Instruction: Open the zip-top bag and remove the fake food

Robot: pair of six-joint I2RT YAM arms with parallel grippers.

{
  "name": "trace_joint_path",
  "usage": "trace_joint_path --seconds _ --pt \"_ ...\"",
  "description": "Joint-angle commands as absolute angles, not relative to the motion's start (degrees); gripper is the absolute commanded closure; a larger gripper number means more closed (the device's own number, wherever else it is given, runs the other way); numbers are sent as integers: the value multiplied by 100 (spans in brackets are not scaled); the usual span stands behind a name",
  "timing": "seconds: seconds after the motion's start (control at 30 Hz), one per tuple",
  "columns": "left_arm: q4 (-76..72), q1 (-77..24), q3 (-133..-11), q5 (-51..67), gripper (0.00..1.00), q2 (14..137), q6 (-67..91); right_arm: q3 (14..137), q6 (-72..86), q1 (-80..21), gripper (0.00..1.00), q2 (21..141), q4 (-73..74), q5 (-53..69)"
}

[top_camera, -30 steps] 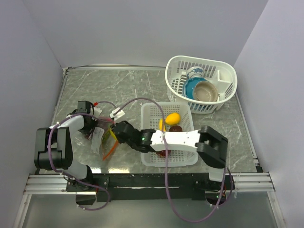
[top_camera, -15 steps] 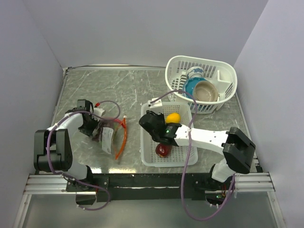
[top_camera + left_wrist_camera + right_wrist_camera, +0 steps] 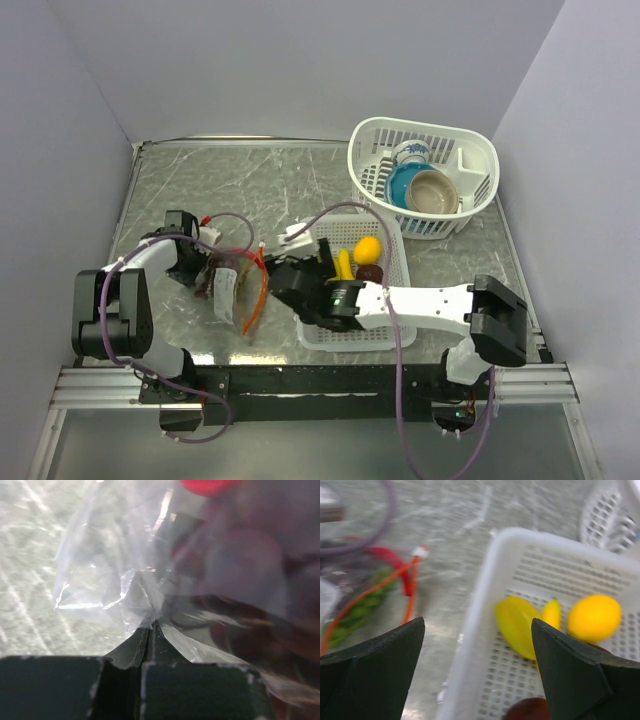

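The zip-top bag (image 3: 228, 285) lies crinkled at the table's left, its orange-red zipper strip (image 3: 257, 292) curving along the right side. My left gripper (image 3: 193, 262) is shut on a pinch of the bag's clear plastic (image 3: 110, 570), with dark purple-red shapes (image 3: 245, 565) blurred inside. My right gripper (image 3: 276, 268) hangs open and empty over the left rim of the flat white basket (image 3: 485, 595). Fake food lies in that basket: a banana (image 3: 551, 612), a yellow piece (image 3: 517, 625), a yellow-orange round fruit (image 3: 594, 617) and a dark red apple (image 3: 530, 709). A green piece (image 3: 355, 612) shows in the bag.
A rounded white basket (image 3: 470, 200) with a blue bowl (image 3: 405, 182) and a tan bowl (image 3: 434, 192) stands at the back right. Purple cables loop over the bag and the flat basket. Grey walls close in left, right and behind.
My right gripper left the bag, swung over the flat basket and came back to its left rim, opening its jaws wide on the way. The left gripper kept its hold.
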State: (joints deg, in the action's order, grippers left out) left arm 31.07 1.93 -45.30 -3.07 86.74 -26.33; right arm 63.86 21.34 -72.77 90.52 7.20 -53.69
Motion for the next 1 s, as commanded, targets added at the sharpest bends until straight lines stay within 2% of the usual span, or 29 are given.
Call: trace_joint_path --seconds 0.0,0.17,0.4,0.7,0.8,0.97 --pt "2549 316 -4280 -554 99 9298 -2698 7101 1468 -7532 12 9788 18 -5098" --pt "2514 448 -4438 -580 99 9606 -2707 7672 1784 -7594 21 10660 -130 -4369" --pt "2680 448 -4509 -475 99 9571 -2654 8533 1916 -7497 24 11767 -62 -3876" --pt "2847 448 -4535 -325 99 9448 -2663 9351 1899 -7269 19 12585 87 -3445" --pt "2900 448 -4544 -290 99 9378 -2672 9650 1811 -7268 14 12735 271 -4067" --pt "2918 448 -4491 -334 99 9246 -2786 9274 1714 -6839 13 12376 80 -4114"
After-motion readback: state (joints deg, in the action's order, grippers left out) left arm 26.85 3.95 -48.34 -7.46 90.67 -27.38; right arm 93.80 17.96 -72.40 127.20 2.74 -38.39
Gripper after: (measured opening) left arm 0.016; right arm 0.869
